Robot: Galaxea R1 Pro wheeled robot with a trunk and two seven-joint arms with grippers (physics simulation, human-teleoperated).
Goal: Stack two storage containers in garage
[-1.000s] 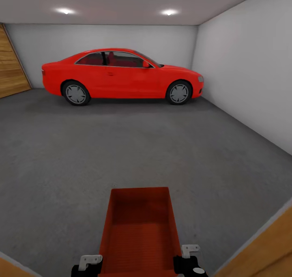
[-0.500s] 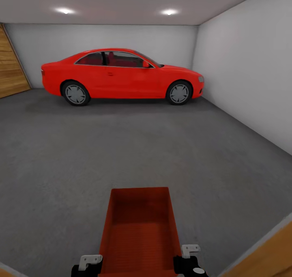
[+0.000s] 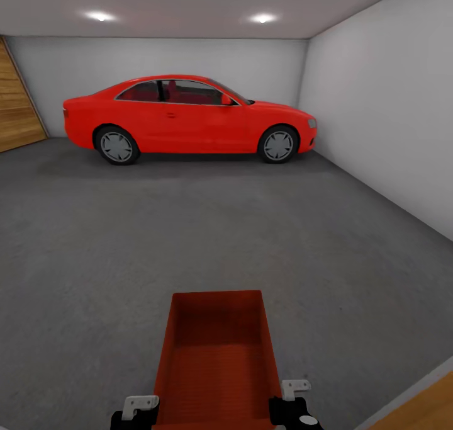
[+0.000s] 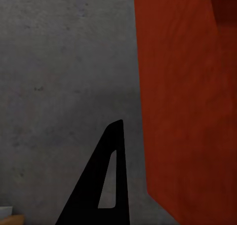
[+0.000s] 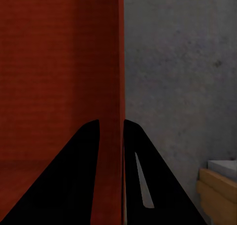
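One orange-red storage container hangs open side up just in front of me, above the dark grey garage floor. My left gripper sits at its near left wall and my right gripper at its near right wall. In the right wrist view the right gripper is shut on the thin wall of the container, one finger on each side. The left wrist view shows one black finger just outside the container's wall; the other finger is hidden behind that wall.
A red coupe car is parked sideways along the far wall. A pale grey wall runs down the right, wooden planking stands at the far left, and a wooden edge cuts the near right corner.
The view has crept slightly forward into the garage, and the wooden edge at the near right has slid partly out of the picture. The container keeps its place between my grippers.
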